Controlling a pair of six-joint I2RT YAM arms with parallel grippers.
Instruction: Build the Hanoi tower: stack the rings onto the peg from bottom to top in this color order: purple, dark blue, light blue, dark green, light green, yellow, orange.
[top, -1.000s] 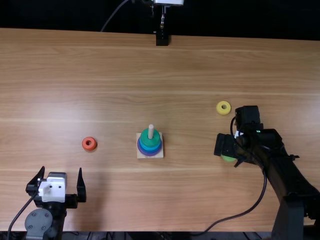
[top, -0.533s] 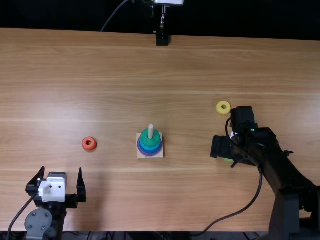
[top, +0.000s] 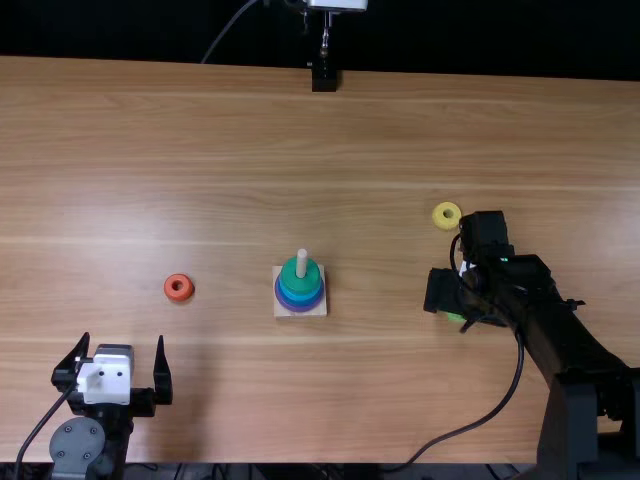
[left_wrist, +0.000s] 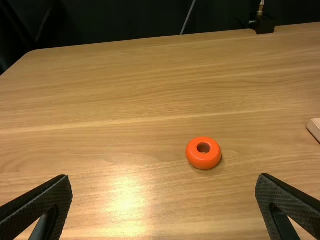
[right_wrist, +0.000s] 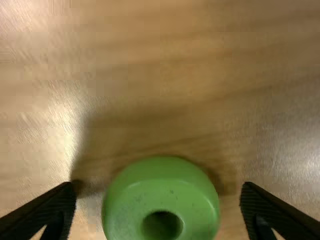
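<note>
Viewing my R gripper (right_wrist: 159, 186): its two fingers stand apart, gripping nothing; lt green ring (right_wrist: 145, 195) lies on table (right_wrist: 200, 75) btwn them, gap each side. R arm (top: 560, 335) is nearer than L arm (top: 78, 445); I'd est. a straight close across the ring's width.

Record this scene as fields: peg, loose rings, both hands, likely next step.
Peg: wooden peg on a square base; dark green ring on top, blue and purple below
Orange ring: on the table, left of the peg
Yellow ring: on the table, right of the peg
Light green ring: between the right hand's parted fingers
Left hand: open, empty
Right hand: open
Likely next: right hand grips light green
</note>
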